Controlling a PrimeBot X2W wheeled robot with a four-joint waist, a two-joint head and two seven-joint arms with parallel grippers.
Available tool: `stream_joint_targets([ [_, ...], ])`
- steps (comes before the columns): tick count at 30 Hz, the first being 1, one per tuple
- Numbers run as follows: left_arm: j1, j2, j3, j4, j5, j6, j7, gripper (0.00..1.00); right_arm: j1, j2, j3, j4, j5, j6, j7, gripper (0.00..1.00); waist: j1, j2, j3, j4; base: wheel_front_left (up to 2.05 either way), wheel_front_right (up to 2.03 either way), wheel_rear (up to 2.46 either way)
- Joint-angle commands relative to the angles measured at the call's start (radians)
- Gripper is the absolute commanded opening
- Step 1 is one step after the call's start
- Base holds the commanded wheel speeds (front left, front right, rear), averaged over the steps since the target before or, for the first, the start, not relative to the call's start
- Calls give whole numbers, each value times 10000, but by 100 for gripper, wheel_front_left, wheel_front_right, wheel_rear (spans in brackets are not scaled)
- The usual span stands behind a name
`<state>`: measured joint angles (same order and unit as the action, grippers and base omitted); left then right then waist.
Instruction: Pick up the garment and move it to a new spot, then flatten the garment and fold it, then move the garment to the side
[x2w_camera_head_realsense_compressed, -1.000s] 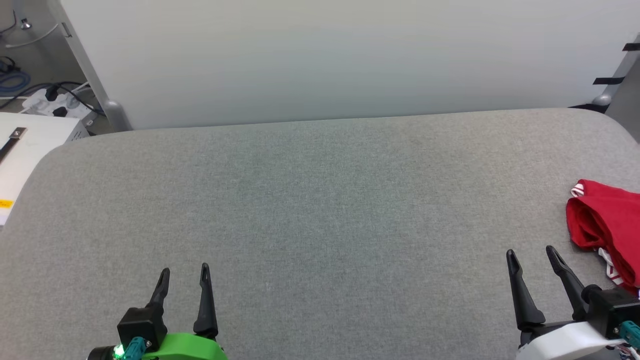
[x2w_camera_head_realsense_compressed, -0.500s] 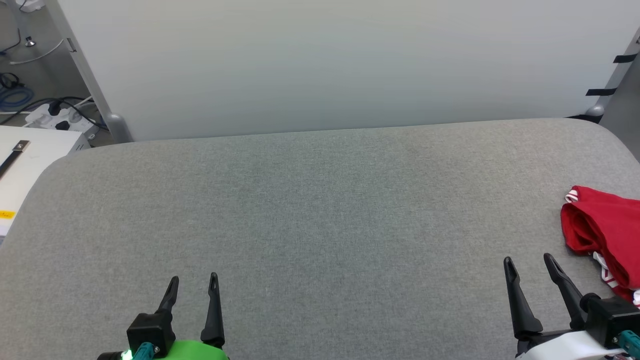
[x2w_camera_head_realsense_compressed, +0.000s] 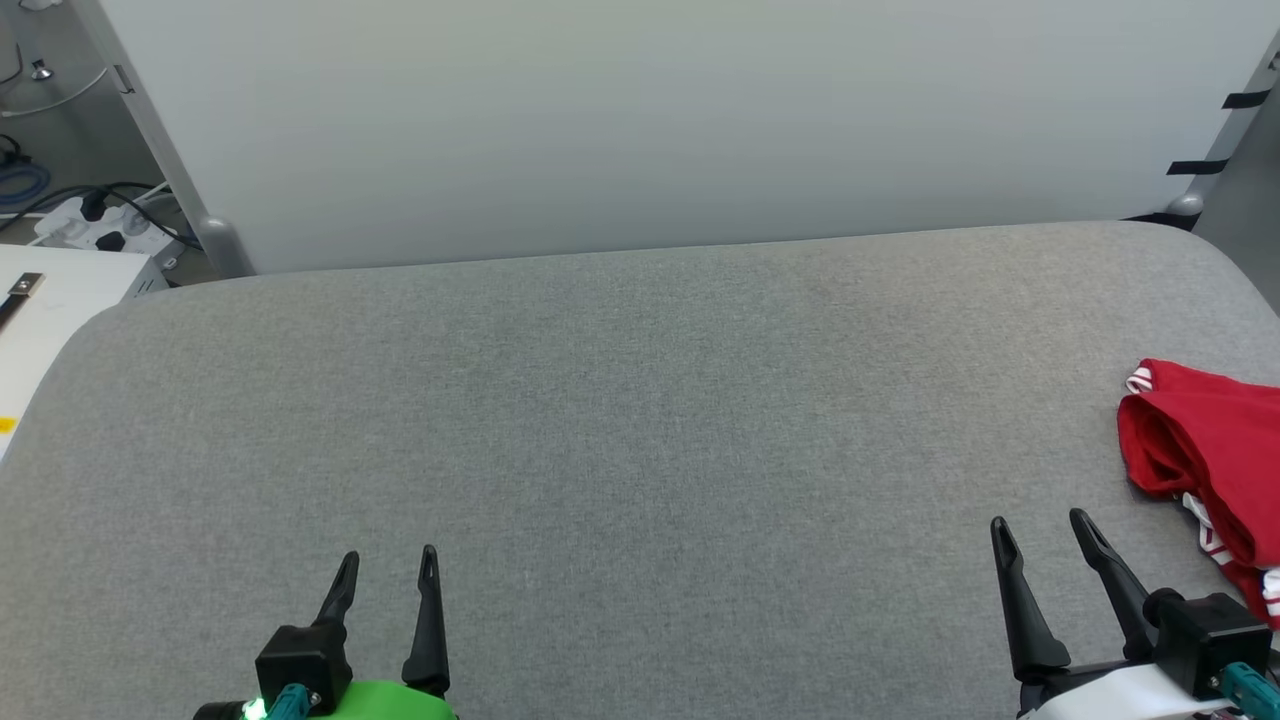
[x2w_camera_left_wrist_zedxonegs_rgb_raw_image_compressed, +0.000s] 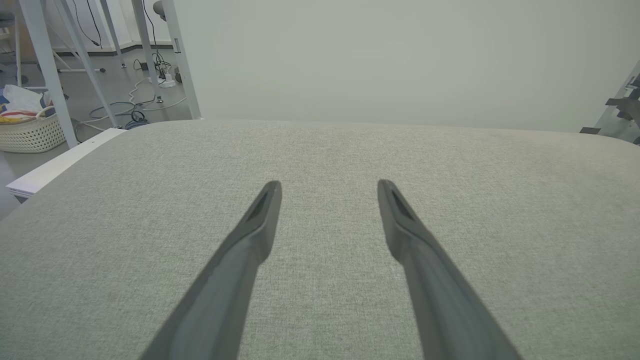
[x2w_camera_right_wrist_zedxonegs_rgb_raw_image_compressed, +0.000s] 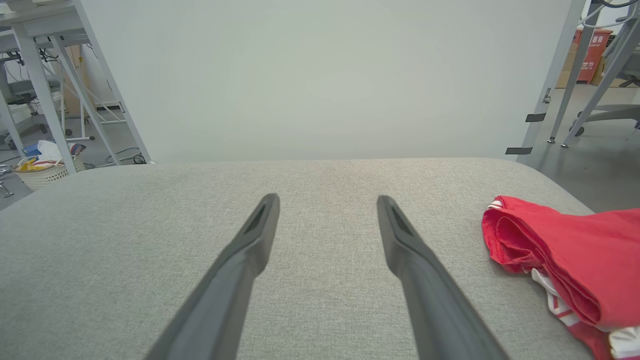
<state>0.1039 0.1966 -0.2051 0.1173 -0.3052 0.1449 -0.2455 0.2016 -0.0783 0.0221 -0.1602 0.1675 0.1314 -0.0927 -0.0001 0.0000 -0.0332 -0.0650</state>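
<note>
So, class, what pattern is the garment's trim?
Red-and-white stripes, on the garment; clearest in the right wrist view.

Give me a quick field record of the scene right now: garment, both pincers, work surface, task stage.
garment: red with red-and-white striped trim, folded in layers, lying at the table's right side, partly cut off by the head view's edge
left pincer: open, empty, over bare cloth at the near left
right pincer: open, empty, just left of the garment, not touching it
surface: grey fabric-covered table
task stage: garment not yet picked up
</note>
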Motion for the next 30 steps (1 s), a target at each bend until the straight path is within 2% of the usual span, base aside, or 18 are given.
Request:
stream_joint_targets([
  [1, -81, 89, -14, -26, 0, 37, -3, 100, -123, -2, 12, 56, 31, -7, -81, 100, 1, 0, 30, 9, 0, 0, 0],
  [5, -134, 107, -38, -35, -40, 29, 27, 100, -163, 13, 28, 149, 65, -7, -141, 100, 1, 0, 78, 57, 0, 0, 0],
  [6, -20, 24, -37, -6, 1, -1, 5, 0, -10, 4, 19, 125, 15, 2, -82, 0, 1, 0, 73, 49, 0, 0, 0],
  [30, -200, -249, 338, -212, 552, -262, 445, 0, -371, 54, -21, 390, -290, 0, 102, 0, 1, 0, 121, 157, 0, 0, 0],
])
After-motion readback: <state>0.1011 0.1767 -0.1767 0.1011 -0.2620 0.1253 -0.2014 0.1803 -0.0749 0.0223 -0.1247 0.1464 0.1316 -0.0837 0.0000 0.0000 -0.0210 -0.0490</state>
